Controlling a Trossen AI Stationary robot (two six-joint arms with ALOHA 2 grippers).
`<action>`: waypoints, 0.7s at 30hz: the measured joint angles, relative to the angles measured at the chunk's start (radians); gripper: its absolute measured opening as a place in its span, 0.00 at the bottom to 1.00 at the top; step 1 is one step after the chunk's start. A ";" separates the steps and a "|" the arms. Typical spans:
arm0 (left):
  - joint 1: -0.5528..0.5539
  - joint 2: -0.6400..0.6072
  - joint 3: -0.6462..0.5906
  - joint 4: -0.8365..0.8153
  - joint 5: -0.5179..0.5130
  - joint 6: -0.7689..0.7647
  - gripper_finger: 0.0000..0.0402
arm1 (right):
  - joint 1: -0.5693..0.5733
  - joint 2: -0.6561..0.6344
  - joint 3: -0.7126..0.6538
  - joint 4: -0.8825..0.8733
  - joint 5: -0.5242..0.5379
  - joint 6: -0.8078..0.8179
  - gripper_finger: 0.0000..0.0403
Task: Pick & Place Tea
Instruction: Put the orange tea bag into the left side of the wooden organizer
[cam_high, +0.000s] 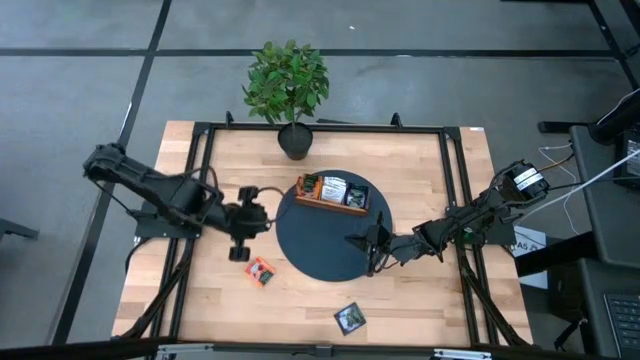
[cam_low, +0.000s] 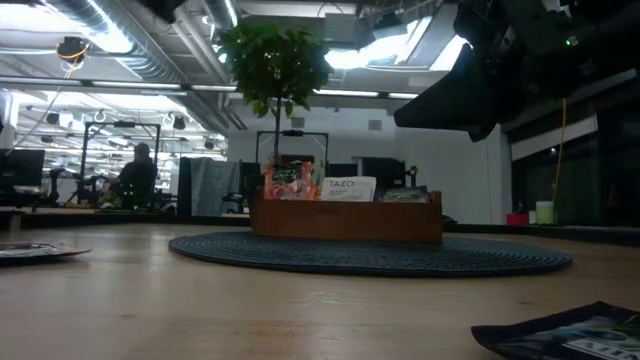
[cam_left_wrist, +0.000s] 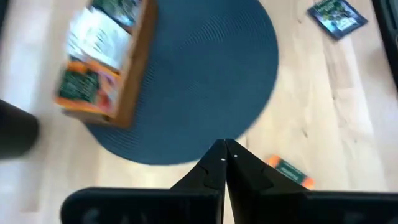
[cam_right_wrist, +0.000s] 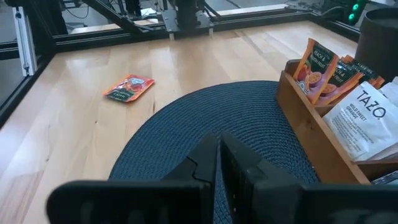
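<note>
Left gripper clenched empty, hovering just beside orange sachet on bare wood off the mat's left edge. Right gripper also pinched shut, empty, over mat. Dark sachet lies at front edge, nearer right arm.

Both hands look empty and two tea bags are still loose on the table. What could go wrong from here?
1. The left hand is shut with nothing in it; the orange tea bag lies on the wood nearby, so a grab may have missed and could miss again.
2. The dark tea bag lies near the table's front edge; a nudge might push it off.
3. The tray is packed; another bag may jam or tip.
</note>
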 joint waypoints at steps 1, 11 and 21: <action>-0.012 -0.009 -0.031 0.020 0.005 -0.028 0.01 | 0.000 0.000 0.000 0.000 0.002 0.002 0.06; -0.087 -0.027 -0.201 0.054 0.091 -0.237 0.00 | -0.004 0.014 0.111 -0.050 -0.099 0.044 0.02; -0.192 -0.014 -0.319 0.160 0.140 -0.411 0.01 | -0.005 0.215 0.410 -0.216 -0.164 -0.051 0.01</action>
